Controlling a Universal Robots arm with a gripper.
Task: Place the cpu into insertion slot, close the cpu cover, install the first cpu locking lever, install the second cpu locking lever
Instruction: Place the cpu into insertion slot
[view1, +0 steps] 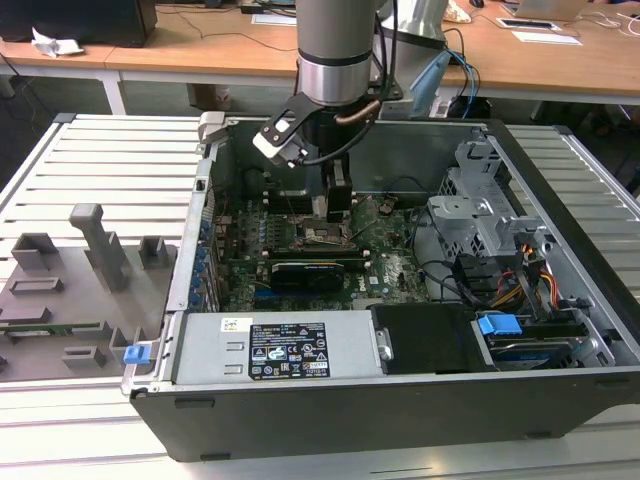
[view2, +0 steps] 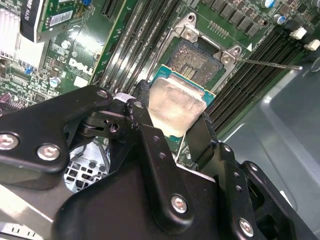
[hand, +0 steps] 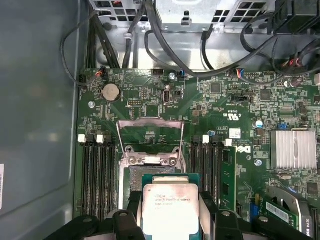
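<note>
**Gripper (hand: 170, 212).** The jaws are closed partway onto the cpu (hand: 169, 197), with one finger (hand: 132, 204) against each of two opposite edges. The cpu is held off the motherboard (hand: 225, 100), metal top facing the wrist and flat face parallel to the board.

**Governing relation.** The insertion slot (hand: 134, 176) lies directly beneath the cpu, and its contact field shows just past the cpu's far edge. The cpu is near-square, so no long axis governs. Its edges run parallel to the slot frame. Judged position: hanging above the slot, not seated.

**Beyond the slot.** The cpu cover (hand: 150, 120) stands tilted open on its hinge, clear of the slot opening.

**Count.** There is one arm, one gripper, two fingers, one cpu, one slot and one cover. Two locking levers (view2: 270, 64) can be counted, one a thin rod reaching away from a slot corner.
</note>
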